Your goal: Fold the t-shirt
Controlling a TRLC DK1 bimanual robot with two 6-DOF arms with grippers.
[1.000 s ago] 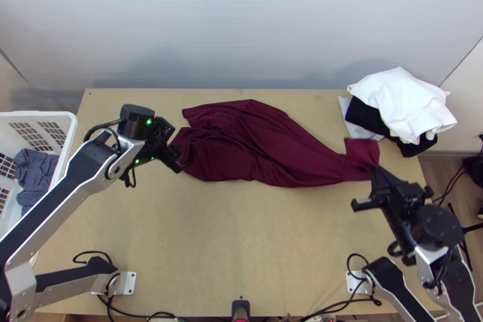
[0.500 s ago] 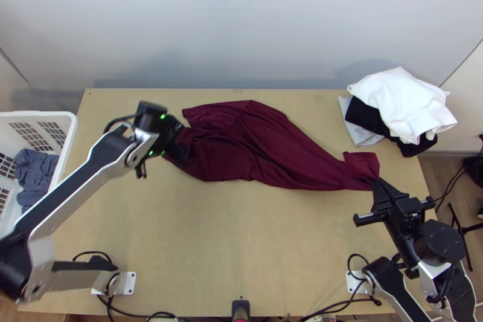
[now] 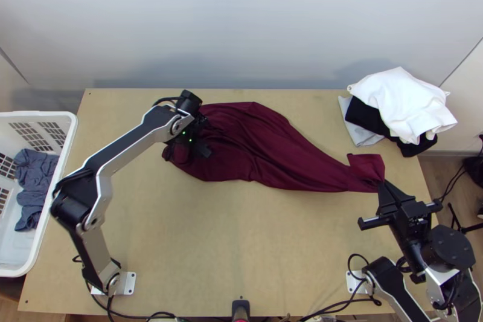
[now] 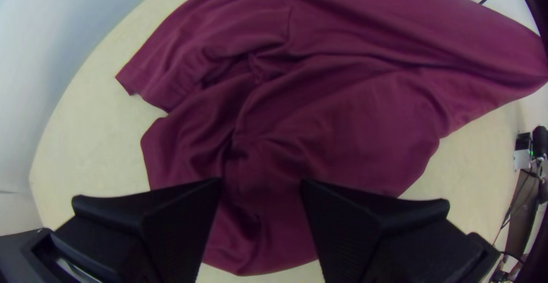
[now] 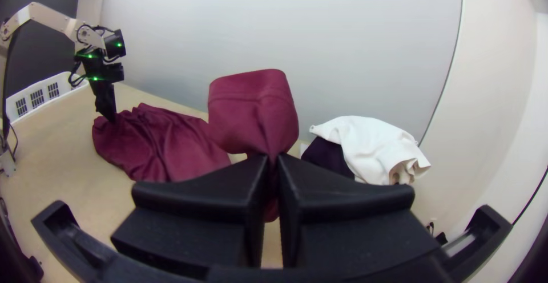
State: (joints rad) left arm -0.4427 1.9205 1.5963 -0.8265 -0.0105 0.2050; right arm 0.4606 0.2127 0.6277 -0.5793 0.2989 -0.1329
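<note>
Maroon t-shirt, end in right gripper, beneath left gripper

Grippers: 2, left gripper and right gripper. Garments: 5 visible. Maroon t-shirt, 1, spanning grippers. Stack, 3, beyond right gripper: white garment, black garment, pale-grey garment. Basket: 1, outboard of left gripper; slate garment inside, 1.

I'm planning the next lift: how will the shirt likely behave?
The shirt should be floppy: it gathers into folds at the right gripper. It looks thin, so probably light. Lifted at one spot, it would likely sag, as the rest lies loosely rumpled.
</note>
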